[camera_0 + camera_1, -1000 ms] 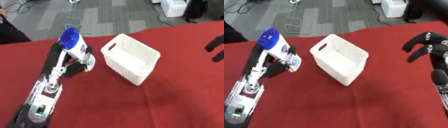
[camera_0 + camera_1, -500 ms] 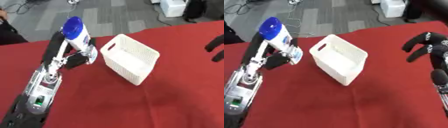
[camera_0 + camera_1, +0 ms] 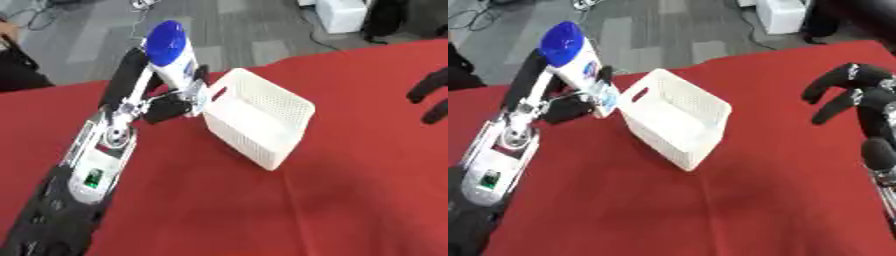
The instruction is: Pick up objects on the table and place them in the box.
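Observation:
A white bottle with a blue cap [image 3: 173, 57] is held up in the air by my left hand [image 3: 149, 95], whose fingers are curled round it. The bottle's lower end hangs just over the near left rim of the white perforated box [image 3: 262, 117], which stands on the red table [image 3: 262, 210]. I see nothing inside the box. My right hand [image 3: 855, 95] hovers at the right edge, well apart from the box, with its fingers relaxed and bent downward, holding nothing.
Beyond the table's far edge is grey floor with cables and a white case [image 3: 339, 14]. A dark shape [image 3: 16, 67] shows at the far left edge.
My left hand has carried the bottle up and to the right, from beside the box to its left rim. The right hand has stayed put.

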You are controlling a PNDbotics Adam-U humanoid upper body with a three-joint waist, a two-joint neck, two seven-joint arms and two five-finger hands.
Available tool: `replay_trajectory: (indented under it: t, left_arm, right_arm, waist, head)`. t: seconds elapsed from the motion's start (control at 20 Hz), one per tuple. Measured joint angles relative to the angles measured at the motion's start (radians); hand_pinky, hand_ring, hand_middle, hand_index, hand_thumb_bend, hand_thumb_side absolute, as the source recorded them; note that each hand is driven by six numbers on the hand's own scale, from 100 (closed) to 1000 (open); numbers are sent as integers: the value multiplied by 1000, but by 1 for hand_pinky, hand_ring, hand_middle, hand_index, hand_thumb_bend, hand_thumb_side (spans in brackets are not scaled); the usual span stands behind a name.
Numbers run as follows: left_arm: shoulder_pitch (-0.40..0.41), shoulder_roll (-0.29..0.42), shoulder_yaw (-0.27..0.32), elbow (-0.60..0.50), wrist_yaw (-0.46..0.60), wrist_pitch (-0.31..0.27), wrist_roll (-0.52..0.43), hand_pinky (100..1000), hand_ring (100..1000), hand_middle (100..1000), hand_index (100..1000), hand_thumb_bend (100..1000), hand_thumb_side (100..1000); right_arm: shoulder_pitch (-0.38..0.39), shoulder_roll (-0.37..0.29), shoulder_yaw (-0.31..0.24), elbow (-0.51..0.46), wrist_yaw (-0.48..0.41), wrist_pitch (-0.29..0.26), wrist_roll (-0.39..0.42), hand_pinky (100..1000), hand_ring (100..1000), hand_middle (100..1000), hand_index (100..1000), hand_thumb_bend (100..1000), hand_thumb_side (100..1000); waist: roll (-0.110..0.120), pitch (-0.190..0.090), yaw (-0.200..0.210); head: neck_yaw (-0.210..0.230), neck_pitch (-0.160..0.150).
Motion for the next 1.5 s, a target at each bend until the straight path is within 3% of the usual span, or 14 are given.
replay_trajectory:
  t: [0.5, 0.9, 1.45, 1.5]
  left_arm:
    - [-83, -82, 0, 195, -53, -98, 95, 100, 100, 100, 160, 100, 603]
    - [-136, -124, 2, 278, -107, -142, 124, 100, 100, 100, 153, 100, 605]
    - [-185, -149, 40, 412, -215, -174, 162, 100, 100, 100, 154, 100, 609]
    - [-189, -149, 45, 424, -226, -173, 166, 100, 100, 100, 196, 100, 619]
  right_arm:
    - [-25, 0, 2, 0, -32, 7, 17, 399, 522, 573, 487, 420, 1000]
    - [-47, 0, 2, 0, -59, 12, 28, 400, 523, 573, 498, 411, 1000]
    - [-103, 0, 5, 0, -126, 33, 51, 401, 523, 574, 516, 399, 1000]
    - [-105, 0, 4, 0, -133, 34, 52, 402, 523, 574, 519, 398, 1000]
  waist:
    - [1, 0, -23]
    - [1, 0, -49]
    - [2, 6, -96]
    - [3, 7, -98]
  head:
    - [44, 2]
    - [75, 1]
    - [133, -37]
    - [139, -39]
